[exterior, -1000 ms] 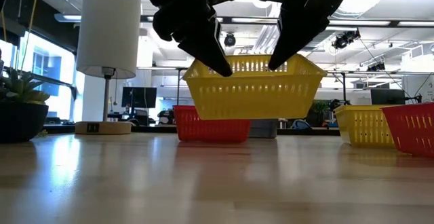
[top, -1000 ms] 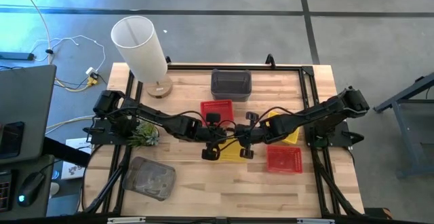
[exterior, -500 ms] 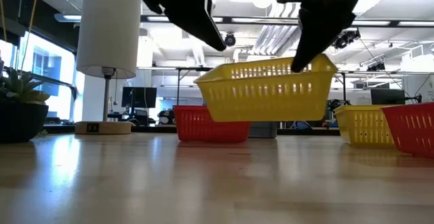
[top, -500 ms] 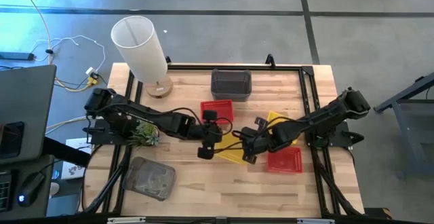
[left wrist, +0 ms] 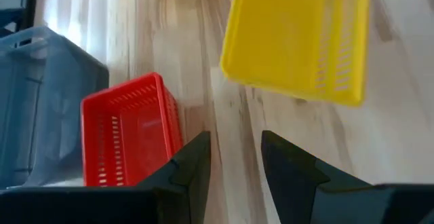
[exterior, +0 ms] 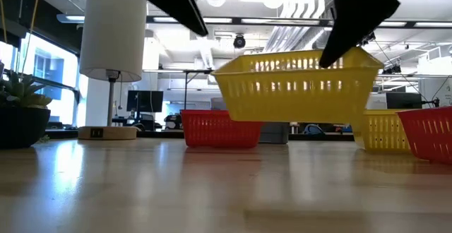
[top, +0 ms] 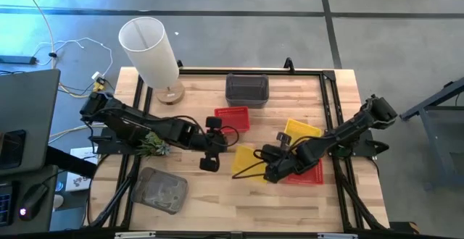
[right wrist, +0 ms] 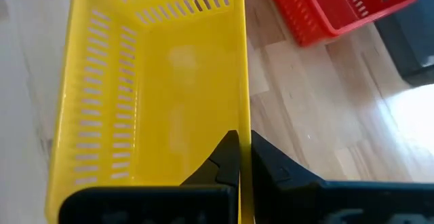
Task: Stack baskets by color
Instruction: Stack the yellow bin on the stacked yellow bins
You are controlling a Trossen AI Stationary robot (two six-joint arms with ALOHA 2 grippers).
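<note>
The right gripper (right wrist: 239, 157) gripped a lifted yellow basket (top: 250, 163) in its jaws, left gripper (left wrist: 234, 157) apart and empty; no colour was stacked.

Bare surface (top: 239, 199) along the near edge, open for passage. Mid-surface crowded: lifted yellow basket (top: 249, 163) hangs there, red basket (top: 232, 119) and dark grey basket (top: 246, 88) behind it. Right side blocked by second yellow basket (top: 302, 133) and another red basket (top: 308, 169). White cylinder (top: 148, 47) blocks far left.
</note>
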